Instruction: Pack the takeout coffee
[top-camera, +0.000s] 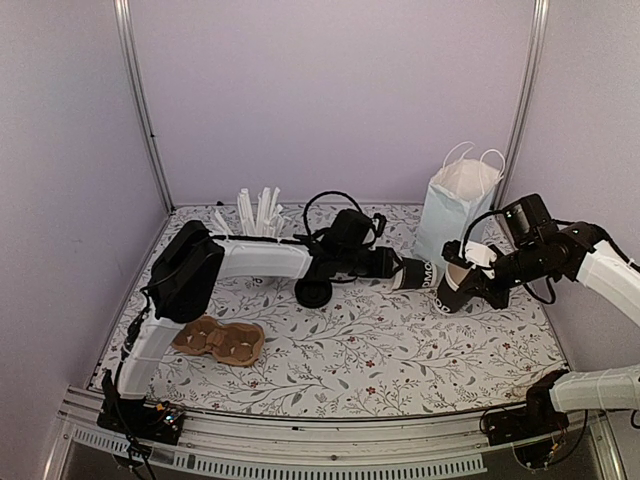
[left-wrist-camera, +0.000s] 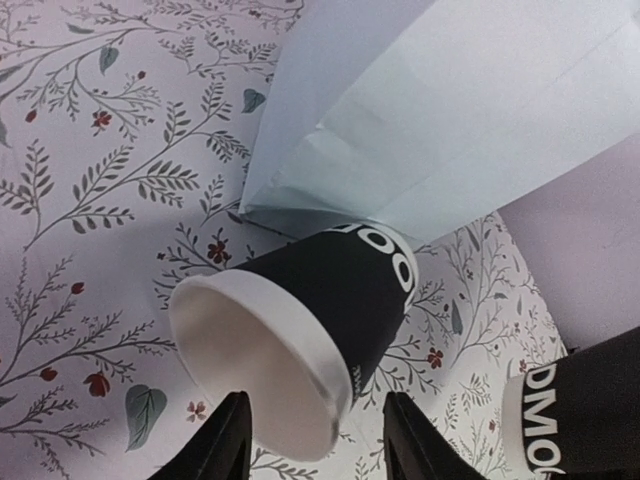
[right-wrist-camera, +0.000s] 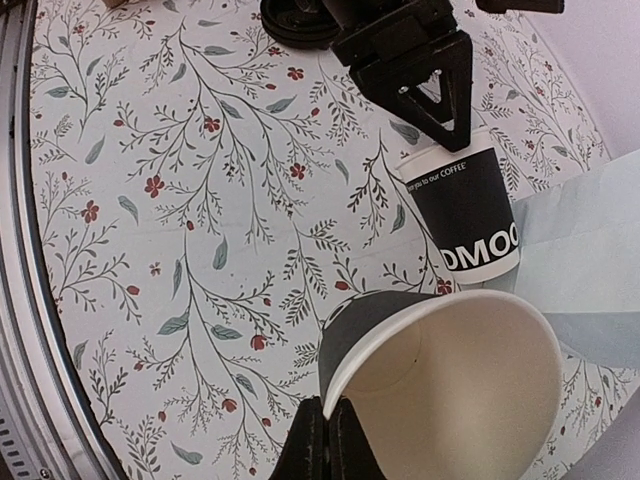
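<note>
Two black takeout coffee cups sit near the pale blue bag (top-camera: 455, 210). One cup (top-camera: 415, 272) lies on its side at the bag's base (left-wrist-camera: 450, 110), its cream rim (left-wrist-camera: 262, 358) facing my left gripper (left-wrist-camera: 318, 398). That gripper is open, its fingertips on either side of the rim, the right one clear of it. My right gripper (right-wrist-camera: 328, 408) is shut on the rim of the second cup (right-wrist-camera: 450, 380), held tilted just right of the first (top-camera: 455, 287). The lying cup (right-wrist-camera: 465, 215) and the left fingers (right-wrist-camera: 440, 100) also show in the right wrist view.
A white cup of white straws (top-camera: 258, 212) stands at the back left. A flat black lid (top-camera: 314, 292) lies under the left arm. A brown cardboard cup carrier (top-camera: 218, 340) rests at the front left. Walls close in the floral-patterned table (top-camera: 350, 350).
</note>
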